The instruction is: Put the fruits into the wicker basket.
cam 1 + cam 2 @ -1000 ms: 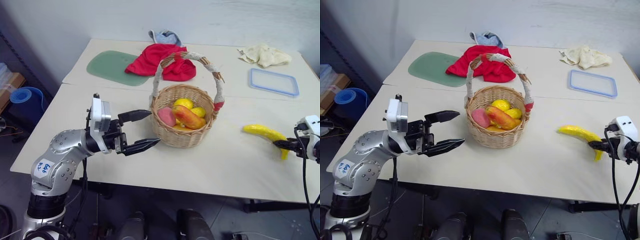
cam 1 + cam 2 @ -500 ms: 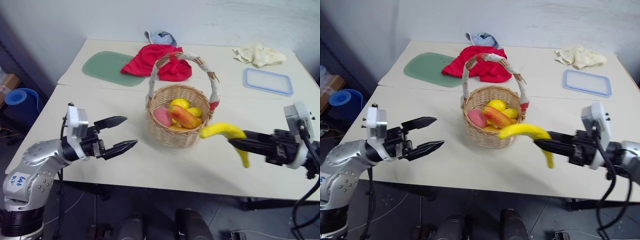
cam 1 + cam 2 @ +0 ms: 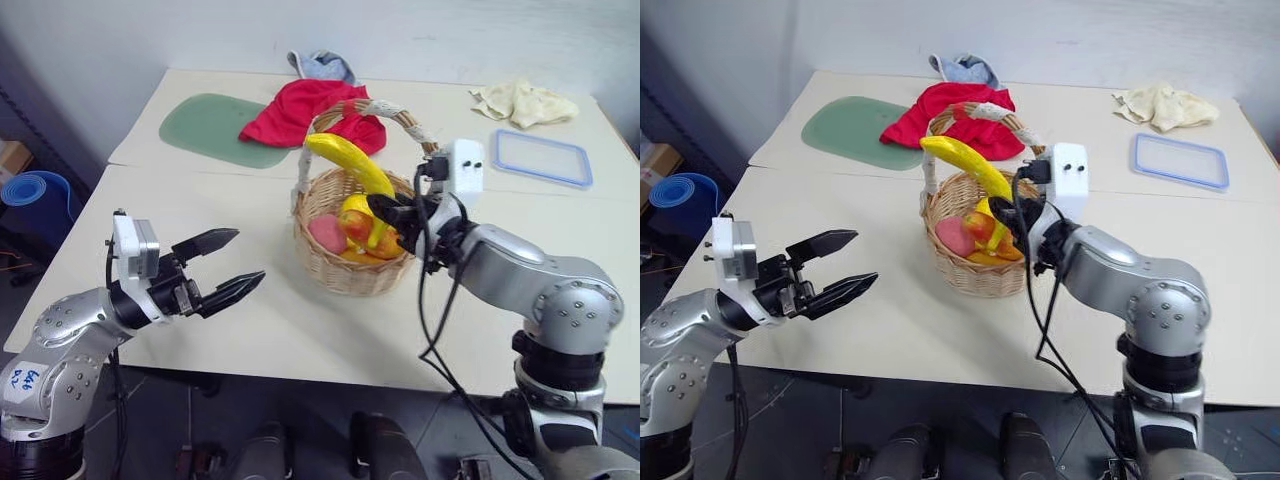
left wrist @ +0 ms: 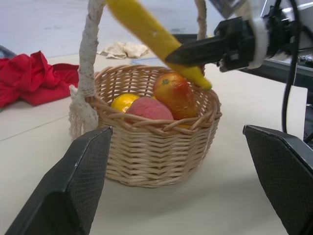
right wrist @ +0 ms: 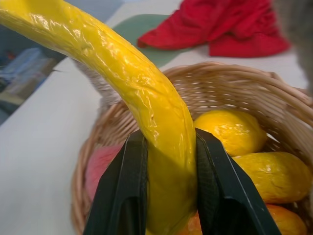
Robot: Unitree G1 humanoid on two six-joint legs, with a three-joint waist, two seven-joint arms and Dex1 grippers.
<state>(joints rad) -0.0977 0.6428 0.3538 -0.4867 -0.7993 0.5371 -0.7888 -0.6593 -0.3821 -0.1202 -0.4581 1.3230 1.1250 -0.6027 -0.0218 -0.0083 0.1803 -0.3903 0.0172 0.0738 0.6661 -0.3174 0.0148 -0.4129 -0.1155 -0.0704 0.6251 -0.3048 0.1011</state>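
Left gripper (image 3: 232, 262) hangs over the table (image 3: 300, 340) with fingers spread, empty, left of the basket (image 3: 345, 265) holding peach (image 3: 328, 232), mango (image 3: 992, 232) and lemons (image 5: 230, 131), while right gripper (image 5: 166, 188) clamps the banana (image 3: 350, 165) over the basket.

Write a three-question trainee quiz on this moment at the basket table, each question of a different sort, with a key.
1. True or false: the right pincer is shut on the banana.
2. Where is the banana? A) on the table B) above the wicker basket C) in the blue-rimmed tray
3. Fill in: the left pincer is ____ and holds nothing.

Key: 1 true; 2 B; 3 open
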